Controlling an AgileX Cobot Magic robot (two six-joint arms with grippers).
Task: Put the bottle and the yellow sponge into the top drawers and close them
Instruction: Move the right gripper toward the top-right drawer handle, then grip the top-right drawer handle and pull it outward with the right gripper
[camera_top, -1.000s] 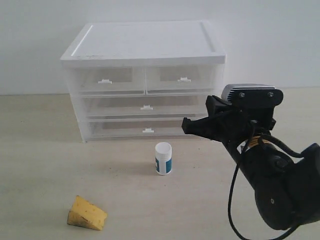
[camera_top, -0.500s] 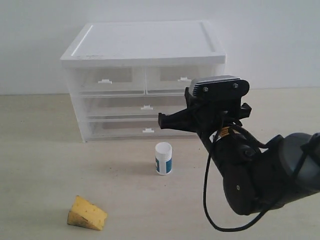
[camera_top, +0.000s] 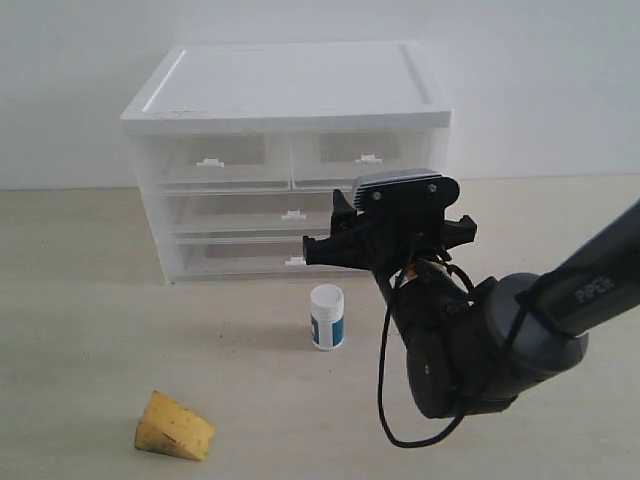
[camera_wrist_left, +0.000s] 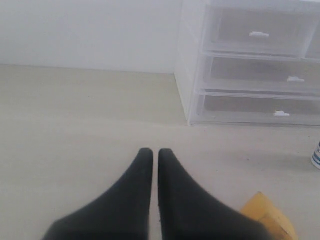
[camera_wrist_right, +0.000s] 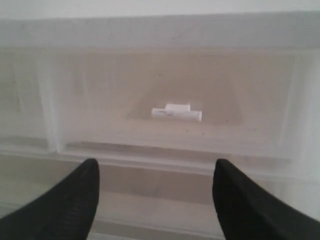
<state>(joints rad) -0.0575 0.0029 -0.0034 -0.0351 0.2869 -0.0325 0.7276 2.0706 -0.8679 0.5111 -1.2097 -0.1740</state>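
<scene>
Step in hand: judged to be opening one of the top drawers (camera_top: 290, 160); both shut, nothing stowed yet.
Right pincer (camera_wrist_right: 156, 167): fingers spread wide, nothing between them, faced square at a drawer front.
Tab handle (camera_wrist_right: 177, 112): ahead of the right pincer, in line with the gap between its fingers, not touched.
Left pincer (camera_wrist_left: 155, 152): closed finger to finger, empty, well above the table (camera_wrist_left: 75, 115).
Bottle (camera_top: 327, 317): upright on the table, lower than the right pincer and near it, apart from its fingers.
Yellow sponge (camera_top: 174, 427): on the table, ahead of the left pincer, below it and to its right, well apart from the right pincer.
Next move: probably ease forward until the tab sits between the fingers, close on it, then pull straight back. Small tab, so careful centring is needed.
Risk: a pull off-line could drag the light drawer unit (camera_top: 290, 85).
</scene>
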